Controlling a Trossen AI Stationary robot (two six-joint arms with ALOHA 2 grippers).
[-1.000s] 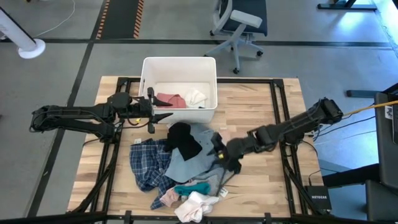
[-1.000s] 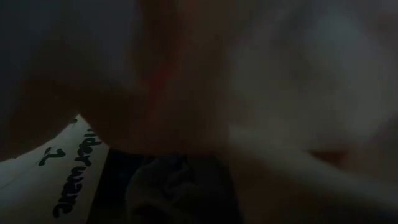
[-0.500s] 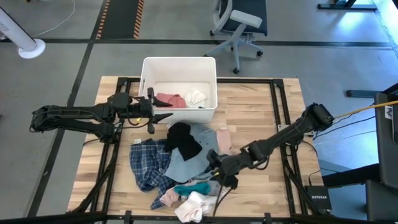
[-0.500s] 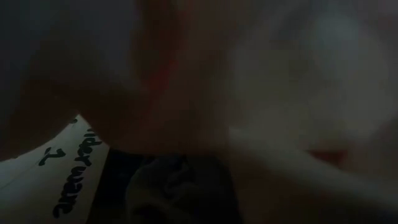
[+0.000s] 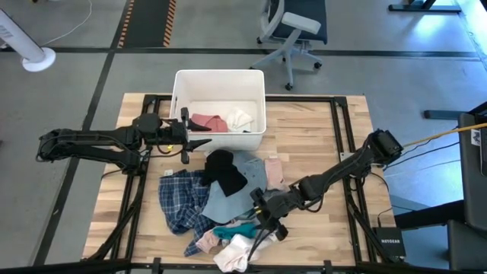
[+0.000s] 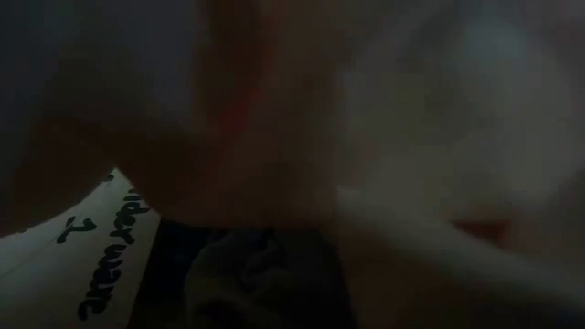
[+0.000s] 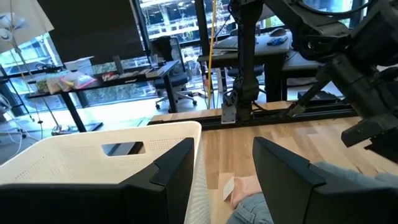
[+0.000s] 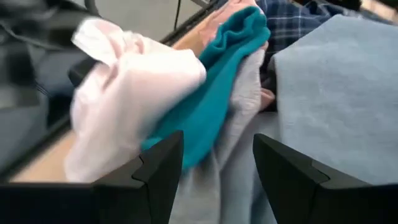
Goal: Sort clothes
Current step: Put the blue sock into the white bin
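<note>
The clothes lie heaped on the table's middle: a plaid shirt (image 5: 181,199), a grey-blue piece (image 5: 232,199), a black piece (image 5: 223,171) on top, and teal (image 5: 234,230), pink (image 5: 205,242) and white (image 5: 236,253) pieces at the near edge. A small pink piece (image 5: 272,169) lies at the pile's right. My right gripper (image 5: 262,228) is open and low over the teal piece (image 8: 211,93) and the white piece (image 8: 137,81), touching nothing that I can see. My left gripper (image 5: 199,141) is open and empty by the white bin's near left corner.
The white bin (image 5: 180,84) stands at the table's far middle, with a reddish-pink piece (image 5: 207,122) and a white piece (image 5: 239,119) in it. The low view is dark, with cloth close before it. Bare wood (image 5: 319,129) lies right of the bin.
My right gripper has gone from the pile's right side toward the table's near edge and a little left, and now stands over the teal and white pieces. The clothes have not visibly moved.
</note>
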